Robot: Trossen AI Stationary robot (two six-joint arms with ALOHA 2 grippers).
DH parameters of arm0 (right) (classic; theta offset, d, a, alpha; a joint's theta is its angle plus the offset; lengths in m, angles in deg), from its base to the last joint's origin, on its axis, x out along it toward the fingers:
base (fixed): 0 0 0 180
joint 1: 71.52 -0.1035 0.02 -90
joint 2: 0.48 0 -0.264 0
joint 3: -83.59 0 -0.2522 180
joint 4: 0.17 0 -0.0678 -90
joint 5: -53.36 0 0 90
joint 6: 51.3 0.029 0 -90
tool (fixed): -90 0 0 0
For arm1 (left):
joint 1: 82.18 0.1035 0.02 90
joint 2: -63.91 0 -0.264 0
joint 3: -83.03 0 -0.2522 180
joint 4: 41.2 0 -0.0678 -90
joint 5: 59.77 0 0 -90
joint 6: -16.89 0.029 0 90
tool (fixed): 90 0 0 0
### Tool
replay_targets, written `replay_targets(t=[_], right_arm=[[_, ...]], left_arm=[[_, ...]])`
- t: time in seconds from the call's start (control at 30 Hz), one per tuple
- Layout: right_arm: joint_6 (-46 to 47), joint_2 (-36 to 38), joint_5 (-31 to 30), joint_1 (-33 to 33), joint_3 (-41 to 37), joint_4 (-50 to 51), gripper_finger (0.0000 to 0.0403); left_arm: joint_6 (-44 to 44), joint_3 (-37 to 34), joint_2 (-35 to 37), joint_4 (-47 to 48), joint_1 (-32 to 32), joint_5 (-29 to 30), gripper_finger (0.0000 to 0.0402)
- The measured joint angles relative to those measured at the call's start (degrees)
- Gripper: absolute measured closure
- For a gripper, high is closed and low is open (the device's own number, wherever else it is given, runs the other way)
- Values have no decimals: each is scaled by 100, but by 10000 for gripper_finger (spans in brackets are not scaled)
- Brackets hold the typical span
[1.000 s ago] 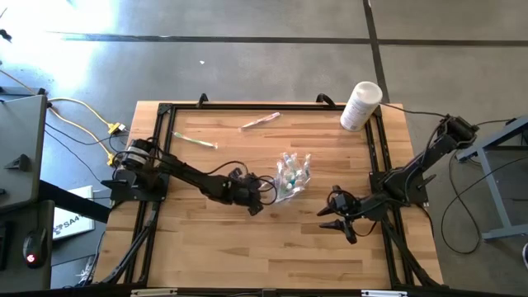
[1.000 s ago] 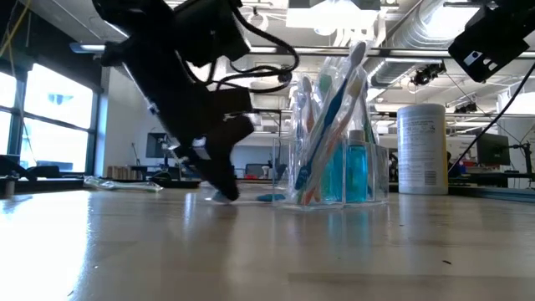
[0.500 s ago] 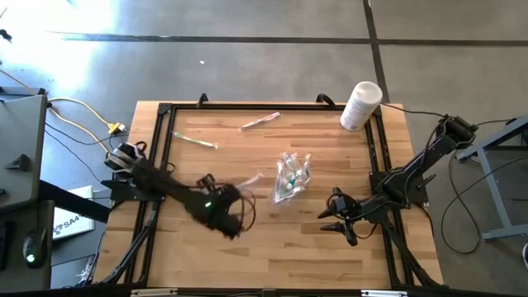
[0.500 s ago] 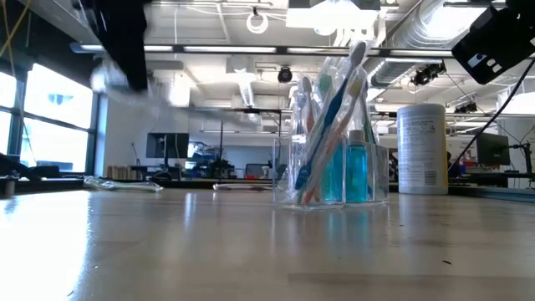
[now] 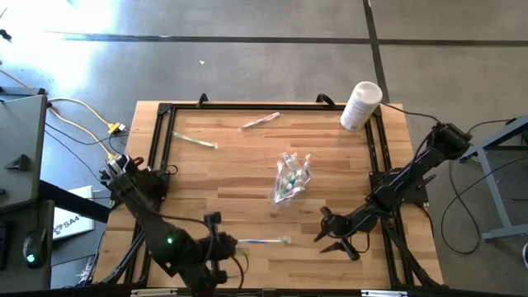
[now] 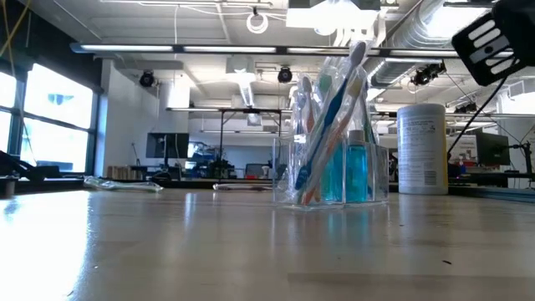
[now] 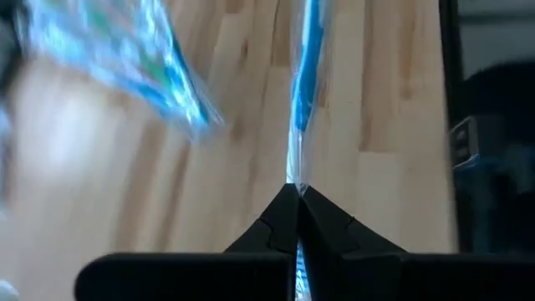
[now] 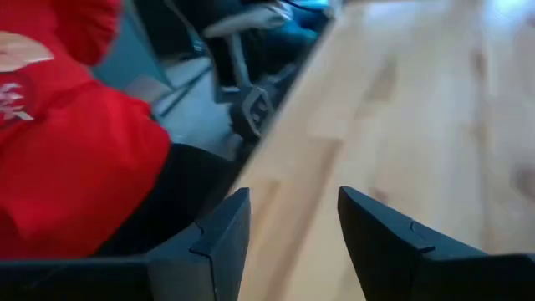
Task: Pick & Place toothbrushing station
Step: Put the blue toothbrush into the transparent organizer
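Here, the left gripper (image 5: pixel 235 242) is seen clenched on a blue toothbrush (image 5: pixel 262 242) near the front edge of the table (image 5: pixel 247 165), left of its middle. In the left wrist view the two dark fingers (image 7: pixel 322 230) are pressed together with the brush's handle (image 7: pixel 303 92) pinched between their tips, the handle running straight out from them over bare wood. From above, the brush is shown pointing toward the right side of the table, roughly parallel to the front edge.

The right gripper (image 5: pixel 332 233) is held with its fingers (image 8: pixel 219 234) parted and nothing between them, well above the table, right of its middle and toward the front. A person in a red top (image 8: pixel 67 125) is shown beyond the table's edge in the right wrist view.

The clear holder (image 5: pixel 292 175) with brushes and teal bottles in it is found at the middle of the table, apart from both grippers. Between the two grippers a stretch of bare wood is left along the front edge. A green toothbrush (image 5: pixel 195 140) and a pale one (image 5: pixel 260 121) are lying near the back edge, and a white canister (image 5: pixel 360 105) is standing at the back right corner.
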Motion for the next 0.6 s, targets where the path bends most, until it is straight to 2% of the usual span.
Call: replay_targets(t=[0.13,0.27,0.4,0.47,0.6], right_arm=[[-268,-352,200,57,2,-718,229],[-273,-409,126,195,2,-1023,229],[18,-409,24,331,1,-1211,229],[284,-407,50,404,4,-1286,229],[823,-409,60,546,2,-1287,229]], left_arm=[[2187,0,-432,-623,-20,480,401],[4427,-3,-897,-1302,32,914,401],[6133,-11,-1236,-1993,155,1357,401],[7029,4,-1370,-2635,281,1609,401],[8370,14,-1472,-3384,508,1720,401]])
